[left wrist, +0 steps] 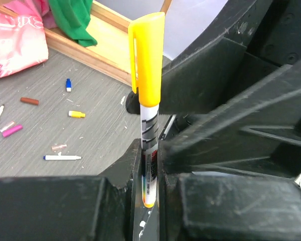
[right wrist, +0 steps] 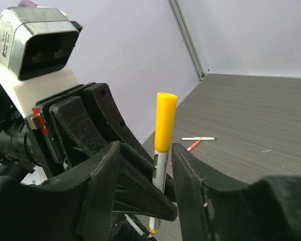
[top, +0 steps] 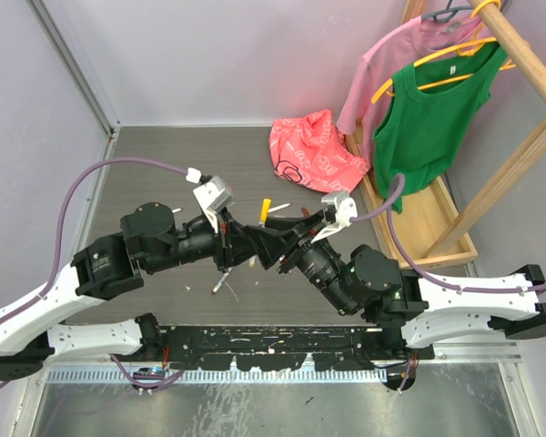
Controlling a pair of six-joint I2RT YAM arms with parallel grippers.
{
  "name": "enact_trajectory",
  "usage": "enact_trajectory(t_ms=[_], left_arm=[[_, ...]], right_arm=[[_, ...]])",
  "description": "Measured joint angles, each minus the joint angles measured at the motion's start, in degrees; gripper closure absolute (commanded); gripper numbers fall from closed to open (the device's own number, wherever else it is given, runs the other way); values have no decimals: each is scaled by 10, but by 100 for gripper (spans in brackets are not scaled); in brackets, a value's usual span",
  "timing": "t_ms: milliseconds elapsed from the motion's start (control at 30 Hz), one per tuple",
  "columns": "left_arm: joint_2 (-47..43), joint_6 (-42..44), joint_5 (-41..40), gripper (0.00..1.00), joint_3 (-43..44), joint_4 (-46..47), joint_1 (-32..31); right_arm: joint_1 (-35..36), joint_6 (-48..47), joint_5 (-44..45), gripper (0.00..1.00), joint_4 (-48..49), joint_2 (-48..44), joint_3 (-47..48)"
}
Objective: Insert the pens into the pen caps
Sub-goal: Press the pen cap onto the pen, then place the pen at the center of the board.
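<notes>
A white pen (left wrist: 149,150) wearing a yellow pen cap (left wrist: 147,57) stands upright between my two grippers. My left gripper (left wrist: 149,146) is shut on its lower barrel. My right gripper (right wrist: 146,150) is open around the same pen (right wrist: 160,168), with a gap beside its left finger. From above, the two grippers (top: 241,238) (top: 278,241) meet at mid-table, and the yellow cap (top: 265,208) sticks out past them. Loose on the table lie a blue cap (left wrist: 68,85), a dark red cap (left wrist: 29,101), a yellow cap (left wrist: 77,114), a purple cap (left wrist: 12,130) and a white pen (left wrist: 62,157).
A pink bag (top: 314,150) lies at the back of the table. At the right stands a wooden rack (top: 519,55) with a green top (top: 428,118) and a pink garment. Further pens (right wrist: 198,138) (top: 220,282) lie on the grey surface.
</notes>
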Motion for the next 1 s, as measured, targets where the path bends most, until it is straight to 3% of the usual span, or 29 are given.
enact_trajectory(t_ms=[100, 400, 667, 900, 1000], left_arm=[[-1, -1, -8, 100, 0, 6, 4], [-21, -7, -53, 100, -39, -1, 4], [-25, -16, -137, 100, -75, -49, 10], [33, -38, -122, 100, -94, -74, 121], [57, -48, -94, 100, -109, -76, 177]], right_arm=[[3, -10, -11, 36, 2, -10, -5], [5, 2, -18, 34, -16, -96, -83], [5, 102, 27, 31, -148, -140, -153], [-7, 208, 34, 25, -304, -99, -171], [-57, 229, -5, 23, -338, -66, -173]])
